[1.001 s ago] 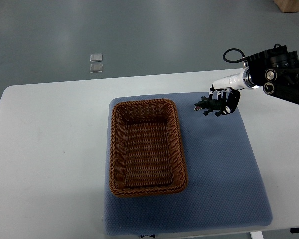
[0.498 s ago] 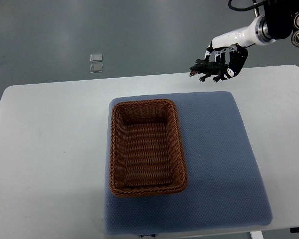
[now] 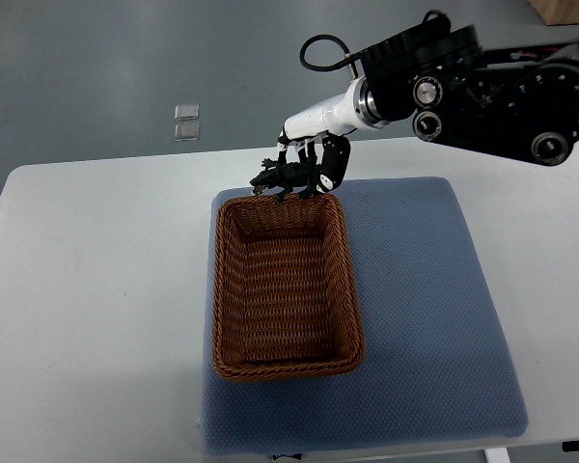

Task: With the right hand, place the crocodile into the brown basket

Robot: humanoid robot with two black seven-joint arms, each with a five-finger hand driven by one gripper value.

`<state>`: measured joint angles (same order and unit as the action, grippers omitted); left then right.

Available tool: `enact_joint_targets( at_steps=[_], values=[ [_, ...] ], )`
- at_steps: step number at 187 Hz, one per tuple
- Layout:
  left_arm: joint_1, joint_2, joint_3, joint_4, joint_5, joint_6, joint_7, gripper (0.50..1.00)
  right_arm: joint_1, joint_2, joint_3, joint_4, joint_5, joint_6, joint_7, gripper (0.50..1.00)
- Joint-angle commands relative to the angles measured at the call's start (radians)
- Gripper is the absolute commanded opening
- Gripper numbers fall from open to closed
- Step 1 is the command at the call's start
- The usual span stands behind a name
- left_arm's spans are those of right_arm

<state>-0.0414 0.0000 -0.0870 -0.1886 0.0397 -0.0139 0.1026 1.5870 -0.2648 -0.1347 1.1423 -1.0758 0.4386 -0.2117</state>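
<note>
Dangling above the far rim of the basket, the small dark green toy crocodile (image 3: 282,178) is clasped in the robot's right hand (image 3: 307,172), whose black fingers (image 3: 334,166) close around its body; how firm the grasp is cannot quite be made out. One brown woven wicker basket (image 3: 230,289), rectangular, sits empty on one blue-grey padded mat (image 3: 434,318) on the white tabletop (image 3: 96,289). The carry step looks nearly done. Next, the hand should come a little nearer over the basket's middle, lower, then let go. One crocodile, one basket, one arm visible.
</note>
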Motion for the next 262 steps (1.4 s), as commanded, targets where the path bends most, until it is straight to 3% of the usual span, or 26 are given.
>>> enact_joint_targets(
  at_steps=[1,22,59,98,114,131,156,204,262],
  values=[
    [0.000,0.000,0.000,0.000,0.000,0.000,0.000,1.000,-0.053,0.074,-0.014,-0.053,-0.010,-0.014,-0.002,0.500],
    [0.000,0.000,0.000,0.000,0.000,0.000,0.000,1.000,-0.116,0.133,-0.014,-0.090,-0.010,-0.058,-0.002,0.500],
    [0.000,0.000,0.000,0.000,0.000,0.000,0.000,1.000,-0.177,0.188,-0.014,-0.131,-0.012,-0.063,0.000,0.502],
    [0.000,0.000,0.000,0.001,0.000,0.000,0.000,1.000,-0.191,0.196,-0.013,-0.150,-0.019,-0.063,0.000,0.584],
    [0.000,0.000,0.000,0.001,0.000,0.000,0.000,1.000,-0.203,0.196,-0.014,-0.151,-0.019,-0.061,0.000,0.662],
    [0.000,0.000,0.000,0.001,0.000,0.000,0.000,1.000,-0.214,0.196,-0.016,-0.151,-0.019,-0.057,0.000,0.793],
    [0.000,0.000,0.000,0.001,0.000,0.000,0.000,1.000,-0.217,0.190,-0.014,-0.151,-0.019,-0.052,0.000,0.909],
    [0.000,0.000,0.000,0.001,0.000,0.000,0.000,1.000,-0.193,0.160,0.027,-0.151,-0.006,-0.037,0.000,0.926],
    [0.000,0.000,0.000,0.003,0.000,0.002,0.000,1.000,-0.231,-0.004,0.372,-0.157,0.051,-0.031,0.032,0.926]
  ],
)
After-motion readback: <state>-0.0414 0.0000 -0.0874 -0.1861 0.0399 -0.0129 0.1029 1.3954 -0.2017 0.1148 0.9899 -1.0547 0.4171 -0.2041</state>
